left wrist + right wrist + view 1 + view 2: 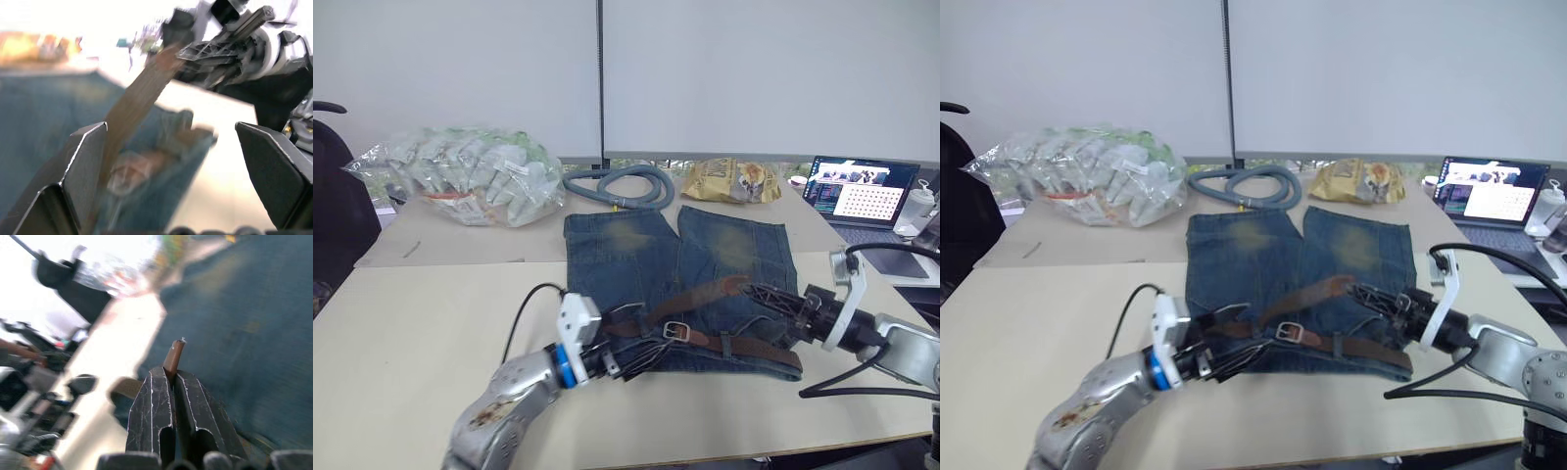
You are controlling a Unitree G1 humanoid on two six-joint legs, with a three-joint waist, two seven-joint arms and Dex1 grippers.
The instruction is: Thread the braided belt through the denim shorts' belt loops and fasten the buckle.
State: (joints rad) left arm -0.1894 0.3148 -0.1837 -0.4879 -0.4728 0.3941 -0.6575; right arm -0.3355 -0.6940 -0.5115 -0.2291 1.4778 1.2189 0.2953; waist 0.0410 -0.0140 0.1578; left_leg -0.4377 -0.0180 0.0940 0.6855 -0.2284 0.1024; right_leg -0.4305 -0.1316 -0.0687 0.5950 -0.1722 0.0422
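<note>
Two end effectors work at the waistband of the denim shorts (677, 257), which lie flat on the worktop (411, 333), legs pointing away toward the grey hose (617, 186). The braided belt (744, 345) runs along the waistband, its buckle (677, 331) lying near the middle of the waist — the free end rises off the denim at a slant. Right end effector (172, 374): fingers clenched on that brown strap end, the tip poking out past them. Left end effector (641, 357): released, fingers spread wide at the left end of the waistband, the strap passing between them. A laptop (862, 196) stands at far right.
</note>
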